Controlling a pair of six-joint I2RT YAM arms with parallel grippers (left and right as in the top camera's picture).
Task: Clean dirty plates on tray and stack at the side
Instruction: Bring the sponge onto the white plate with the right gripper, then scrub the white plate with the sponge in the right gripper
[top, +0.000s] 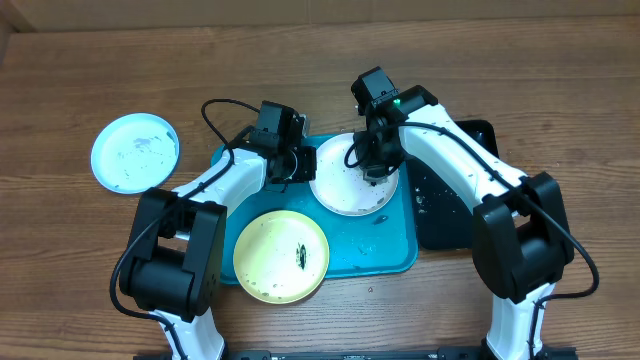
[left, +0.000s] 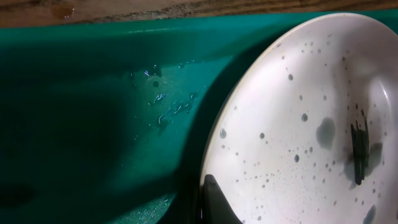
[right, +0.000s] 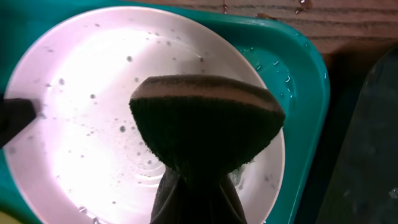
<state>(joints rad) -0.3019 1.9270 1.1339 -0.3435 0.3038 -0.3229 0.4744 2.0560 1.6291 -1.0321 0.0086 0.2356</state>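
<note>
The right pincer (top: 374, 168) is clenching a dark-faced sponge (right: 205, 118) and pressing it onto the wet white plate (top: 340, 195), which is lying on the turquoise tray (top: 395, 255). The left pincer (top: 288, 168) is gripping that plate's left rim, closed tight. The yellow plate (top: 270, 250) is overhanging the tray's near-left corner. The pale blue plate (top: 134, 150) is sitting on the wooden surface (top: 100, 60), well apart to the left. A black tray (top: 450, 215) is lying just beside the turquoise one.

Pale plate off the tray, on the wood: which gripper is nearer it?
Left. The left gripper is at the white plate's rim on the pale plate's side; the right gripper is over the white plate, farther off.
</note>
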